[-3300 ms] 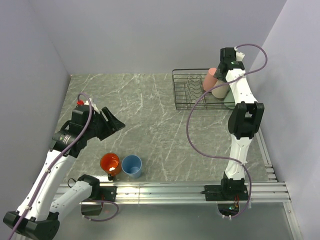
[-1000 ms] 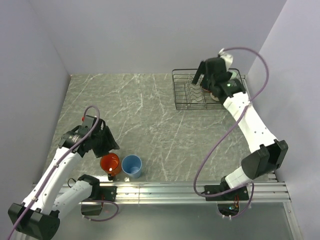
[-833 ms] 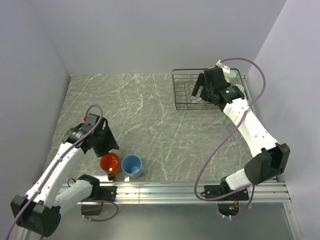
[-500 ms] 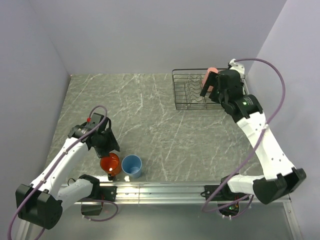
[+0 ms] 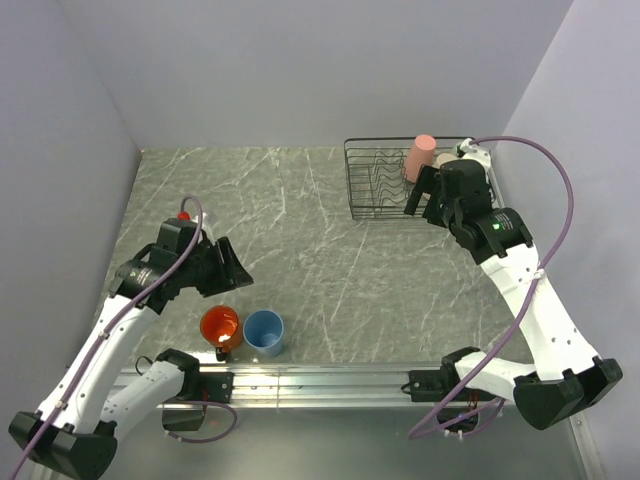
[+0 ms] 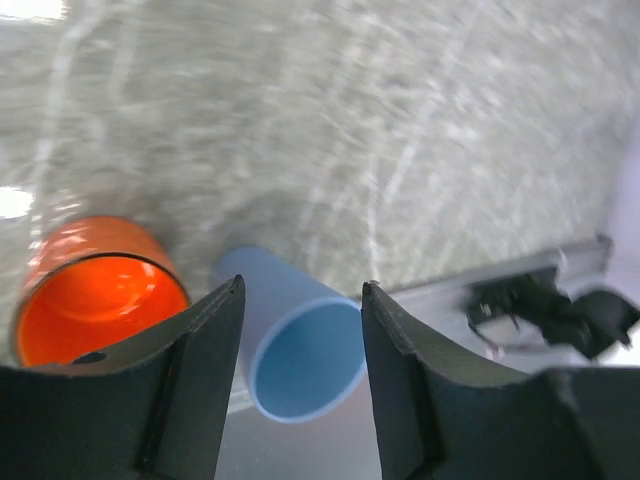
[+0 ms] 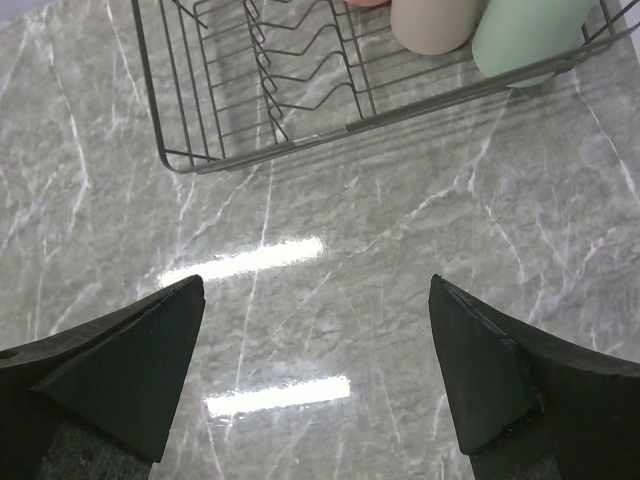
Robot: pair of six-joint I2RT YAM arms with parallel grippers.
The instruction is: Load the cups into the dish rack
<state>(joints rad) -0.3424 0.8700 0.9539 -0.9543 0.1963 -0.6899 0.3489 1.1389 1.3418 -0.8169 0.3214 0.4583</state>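
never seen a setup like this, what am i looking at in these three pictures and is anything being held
Two white robot arms are bolted to the near edge of a marbled table. The wide picture looks down from above; the other two come from a camera on each wrist, so the black wedges there are that arm's own fingers. The left gripper is open, aimed at an orange mug and a light blue cup. The right gripper is open near the black wire dish rack, which holds a pink cup, a beige cup and a pale green cup. Nothing is held.
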